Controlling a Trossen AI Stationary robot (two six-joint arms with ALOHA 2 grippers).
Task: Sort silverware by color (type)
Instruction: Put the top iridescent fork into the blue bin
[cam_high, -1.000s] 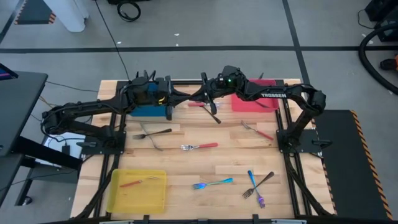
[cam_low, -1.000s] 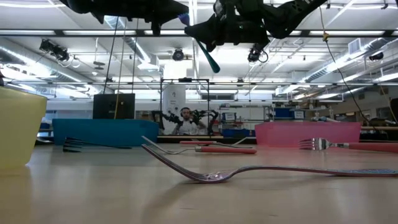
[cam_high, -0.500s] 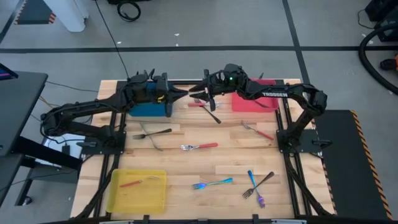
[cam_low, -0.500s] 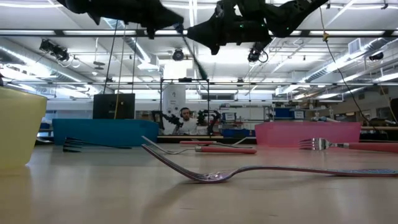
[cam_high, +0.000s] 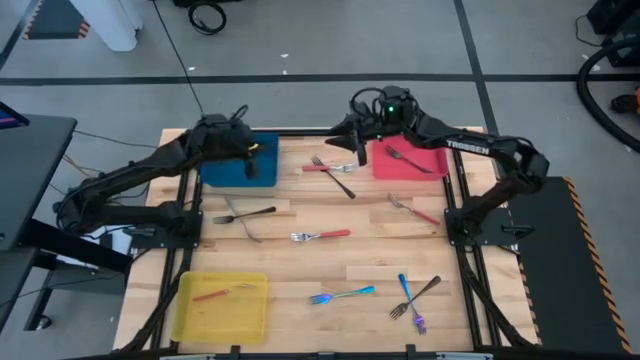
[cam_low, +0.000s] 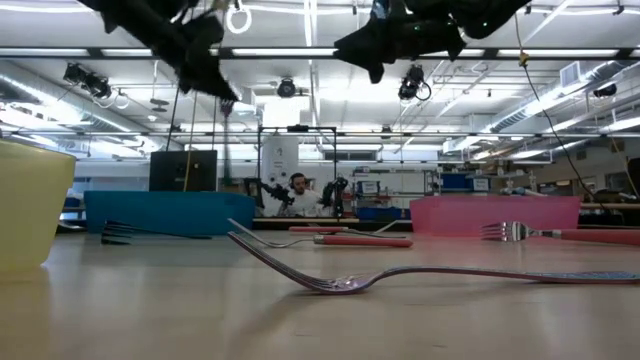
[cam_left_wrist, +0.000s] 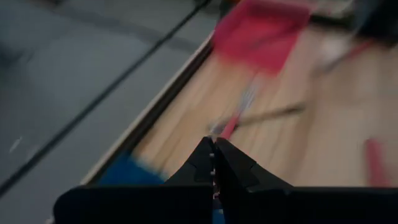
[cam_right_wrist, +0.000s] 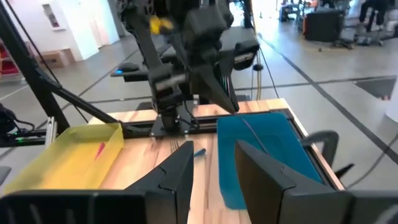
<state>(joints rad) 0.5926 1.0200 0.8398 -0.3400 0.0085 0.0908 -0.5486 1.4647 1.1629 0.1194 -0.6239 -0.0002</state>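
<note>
My left gripper (cam_high: 250, 170) hangs shut over the blue tray (cam_high: 225, 172) at the far left, fingers slanting down. In the right wrist view a slim iridescent utensil (cam_right_wrist: 255, 135) runs on from its fingertips (cam_right_wrist: 232, 108) above the tray. My right gripper (cam_high: 346, 140) stands open and holds nothing, in the air left of the red tray (cam_high: 432, 165), which holds a dark fork (cam_high: 405, 157). More silverware lies on the wood: a red-handled fork (cam_high: 325, 167), a dark fork (cam_high: 341, 181), another red-handled fork (cam_high: 322, 236) and a teal fork (cam_high: 342, 295). My left gripper pinches the utensil by one end (cam_right_wrist: 241, 119) between its two fingers. The fingers slant down toward the tray, and the utensil runs on along them. It hangs clear above the blue tray. The pinch itself is too small to make out.
A yellow tray (cam_high: 190, 322) at the near left holds a red-handled fork (cam_high: 212, 294). A dark fork lies in front of the blue tray. A red-handled fork (cam_high: 415, 211) lies right of centre, and a blue and a dark utensil (cam_high: 412, 298) cross at the near right.
The two grippers stood tip to tip at the table's far middle, the utensil between them. My right gripper has opened, let go and drawn back toward the right edge and up. My left gripper has swung toward the left edge over the blue tray and tipped downward, carrying the utensil.
</note>
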